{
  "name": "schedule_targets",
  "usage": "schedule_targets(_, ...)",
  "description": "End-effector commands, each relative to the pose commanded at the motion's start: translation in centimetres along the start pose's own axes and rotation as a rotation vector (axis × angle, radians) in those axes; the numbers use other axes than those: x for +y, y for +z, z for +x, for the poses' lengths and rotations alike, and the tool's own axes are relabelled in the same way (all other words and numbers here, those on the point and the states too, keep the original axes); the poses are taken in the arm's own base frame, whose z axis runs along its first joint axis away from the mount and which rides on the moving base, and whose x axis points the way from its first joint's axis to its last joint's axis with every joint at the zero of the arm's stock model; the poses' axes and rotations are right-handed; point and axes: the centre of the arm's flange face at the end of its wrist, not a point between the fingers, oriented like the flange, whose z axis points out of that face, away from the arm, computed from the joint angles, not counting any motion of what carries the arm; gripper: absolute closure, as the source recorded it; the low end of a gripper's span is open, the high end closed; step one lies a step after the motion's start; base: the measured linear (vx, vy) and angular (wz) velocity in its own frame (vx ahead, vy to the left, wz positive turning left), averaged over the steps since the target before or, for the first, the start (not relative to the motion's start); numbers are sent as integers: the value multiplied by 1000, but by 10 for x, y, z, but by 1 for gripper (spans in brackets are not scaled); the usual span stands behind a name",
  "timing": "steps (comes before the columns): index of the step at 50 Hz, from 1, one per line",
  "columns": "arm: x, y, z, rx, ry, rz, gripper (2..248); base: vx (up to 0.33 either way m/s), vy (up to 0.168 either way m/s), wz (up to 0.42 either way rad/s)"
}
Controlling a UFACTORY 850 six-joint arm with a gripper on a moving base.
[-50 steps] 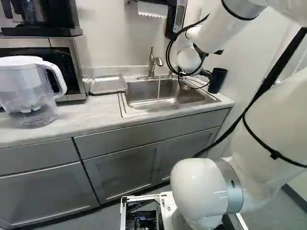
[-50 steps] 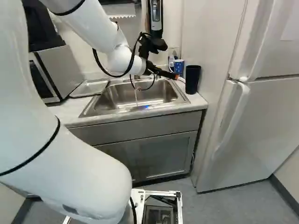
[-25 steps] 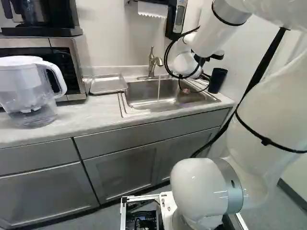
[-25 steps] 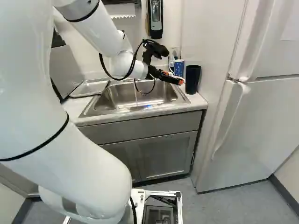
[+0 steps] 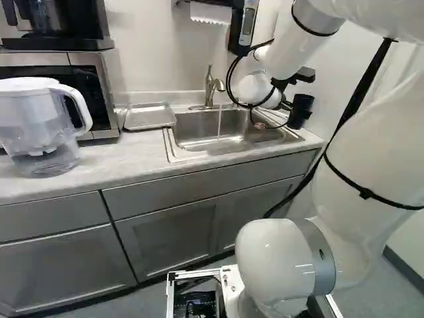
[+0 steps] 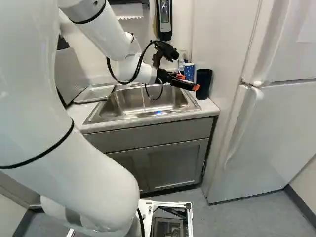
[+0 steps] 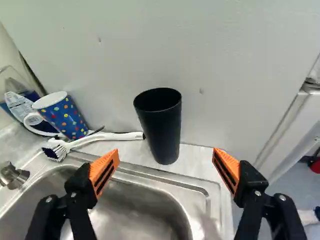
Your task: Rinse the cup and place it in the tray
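Beside the sink (image 7: pixel 145 181), a black cup (image 7: pixel 161 130) stands upright on the counter (image 7: pixel 196 161), roughly centred ahead of the gripper (image 7: pixel 165 154), whose orange-padded fingers (image 7: pixel 104 170) part wide, seemingly lined up for a straight forward approach.

Cup (image 7: pixel 162 131) plain black. Mug (image 7: pixel 69 120) blue, multicoloured dots, white inside. Brush handle (image 7: pixel 112 136) white.

White walls (image 5: pixel 159 66), gray floor (image 6: pixel 261 215), gray cabinets (image 5: pixel 165 242) under pale countertop (image 5: pixel 106 165), white refrigerator (image 6: pixel 291 123)
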Motion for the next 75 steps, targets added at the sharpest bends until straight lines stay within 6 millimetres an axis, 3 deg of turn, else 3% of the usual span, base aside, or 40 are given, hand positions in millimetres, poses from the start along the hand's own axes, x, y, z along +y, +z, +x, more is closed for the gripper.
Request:
schedule_targets(34, -19, 16, -6, -6, 21, -80, 3, 0, 0, 0)
schedule_targets(55, -46, 36, -2, 1, 29, -90, 3, 0, 0, 0)
schedule_targets(75, -49, 56, 4, 7, 43, -120, 3, 0, 0, 0)
